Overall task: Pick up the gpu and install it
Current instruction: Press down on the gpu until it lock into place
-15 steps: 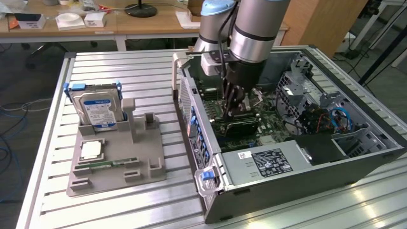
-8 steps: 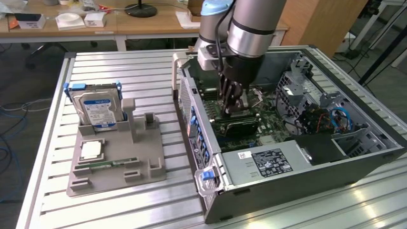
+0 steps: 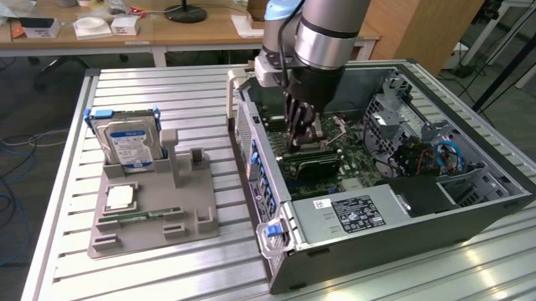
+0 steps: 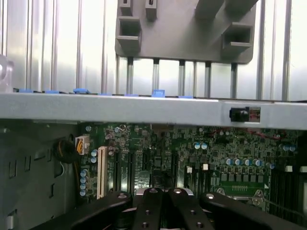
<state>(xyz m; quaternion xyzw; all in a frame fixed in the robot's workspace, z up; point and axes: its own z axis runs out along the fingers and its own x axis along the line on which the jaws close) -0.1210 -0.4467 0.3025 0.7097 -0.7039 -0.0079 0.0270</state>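
Arm reaches down into the open computer case (image 3: 435,219), which lies on its side on the slatted metal tabletop (image 3: 167,269). Pincer (image 3: 299,139) is low over the green circuit board (image 3: 335,157), fingers (image 4: 153,203) pressed together, closed. Under the tips in the exterior view sits a dark, flat, rectangular card (image 3: 312,167), standing on edge in a slot on the board near its middle; looks like the gpu, blackish, thin, long edges running toward the case wall nearest the grey holder (image 3: 155,213). Cannot tell whether the pincer grips it or just touches its top; its bracket end is not clear.

Grey holder sits on the tabletop just beside the case, toward the exterior view's left. A silver hard drive (image 3: 127,145) with a blue-white label stands upright in it, a slim green memory stick (image 3: 138,216) lies flat in a slot near its front edge, and a small square chip (image 3: 120,197) rests between them.
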